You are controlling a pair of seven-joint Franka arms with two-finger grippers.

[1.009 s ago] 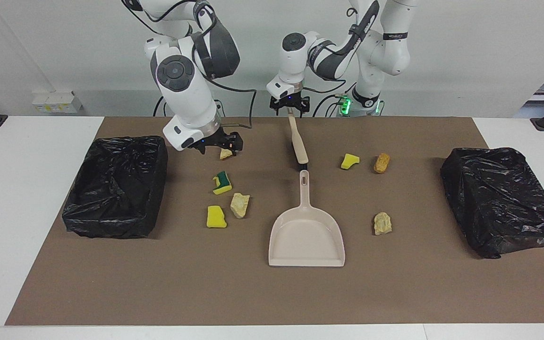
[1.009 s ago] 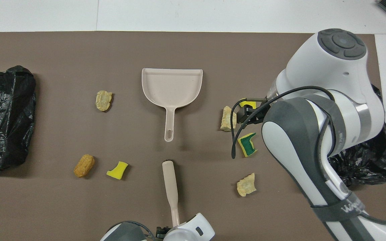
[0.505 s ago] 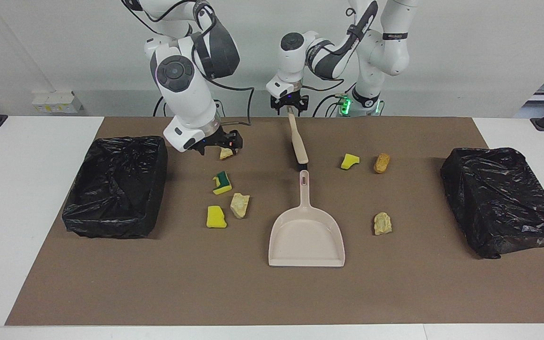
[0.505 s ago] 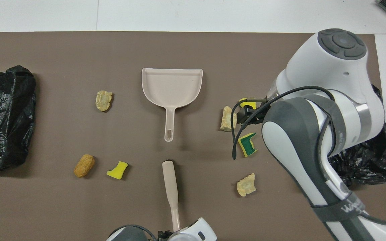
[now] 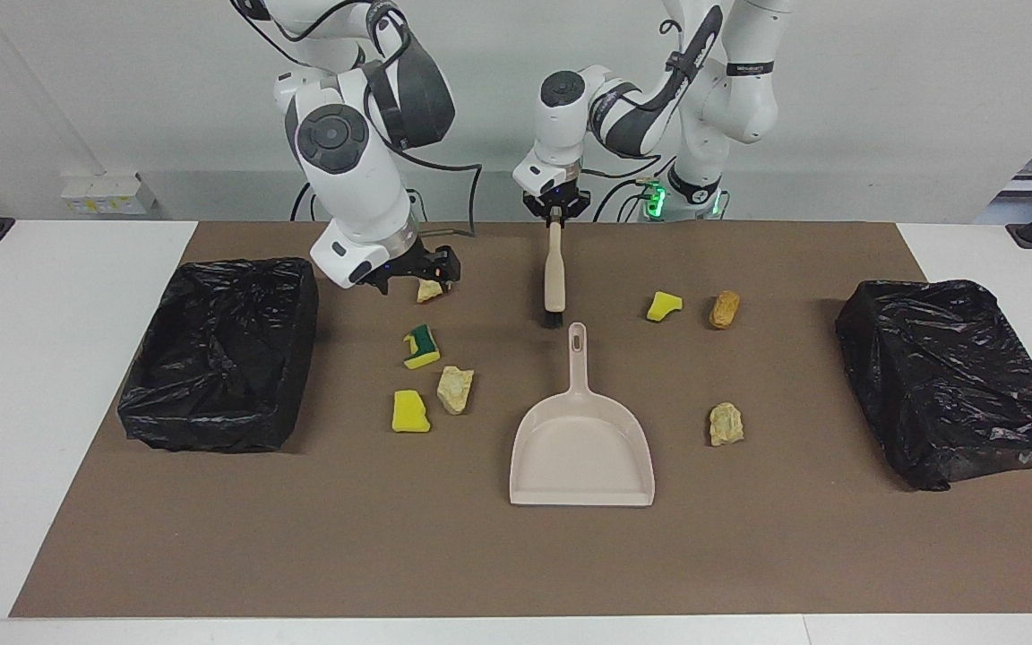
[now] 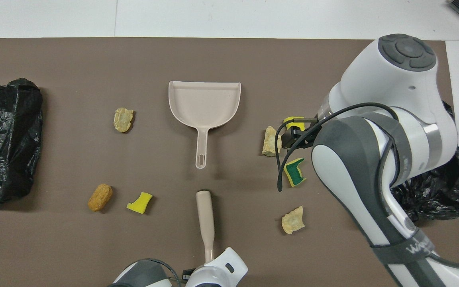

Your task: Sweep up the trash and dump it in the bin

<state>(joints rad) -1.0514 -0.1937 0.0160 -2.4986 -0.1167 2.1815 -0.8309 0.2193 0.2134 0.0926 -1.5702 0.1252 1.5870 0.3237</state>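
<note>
Brush [image 5: 554,278] held near level | left gripper [image 5: 555,213] clamps handle | arm reads "Wyw…"

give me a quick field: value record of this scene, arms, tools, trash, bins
left gripper: shut on the brush handle, brush held near level over the mat
right gripper: well above a beige lump, close to the robots
dustpan: flat on the mat, empty, handle toward the robots
trash: seven pieces, all on the mat, none in the dustpan
bins: two black-bagged bins, one at each end of the table
</note>
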